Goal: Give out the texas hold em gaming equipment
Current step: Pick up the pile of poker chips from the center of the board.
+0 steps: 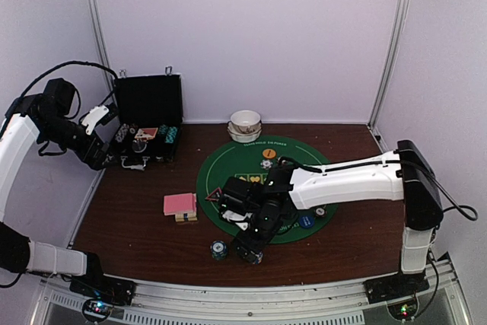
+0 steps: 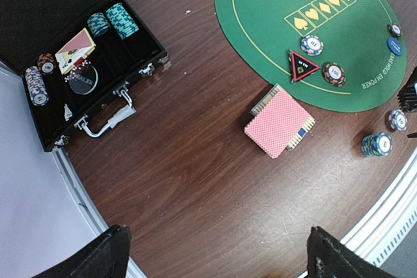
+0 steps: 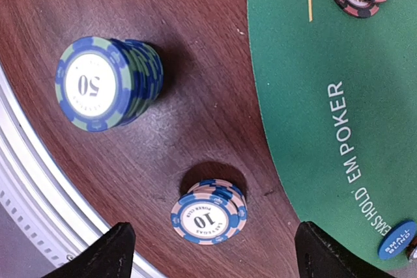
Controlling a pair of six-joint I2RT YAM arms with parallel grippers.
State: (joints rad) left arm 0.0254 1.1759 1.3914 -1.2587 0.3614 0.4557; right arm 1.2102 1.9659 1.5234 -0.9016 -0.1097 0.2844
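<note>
Right wrist: my right hand point(image 3: 212, 255) wide open, empty, over the 10 stack point(image 3: 208, 216).
Gotta come straight down, not clip it.

Top ext cam: high behind arm bases point(image 1: 99, 288), looks down on whole table point(image 1: 129, 241). L wrist cam: mid height, over green mat point(image 2: 273, 30) & black case point(image 2: 39, 4). R wrist cam: v. close above 50-chip stack point(image 3: 98, 84) & 10-chip stack point(image 3: 205, 216), both also at right edge of L wrist view.

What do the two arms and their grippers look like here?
Both have white shell links with black joints. The left arm trails a looping black cable; another runs past the elbow of the right arm. Fingers of the left gripper and the right gripper are matte black.
</note>
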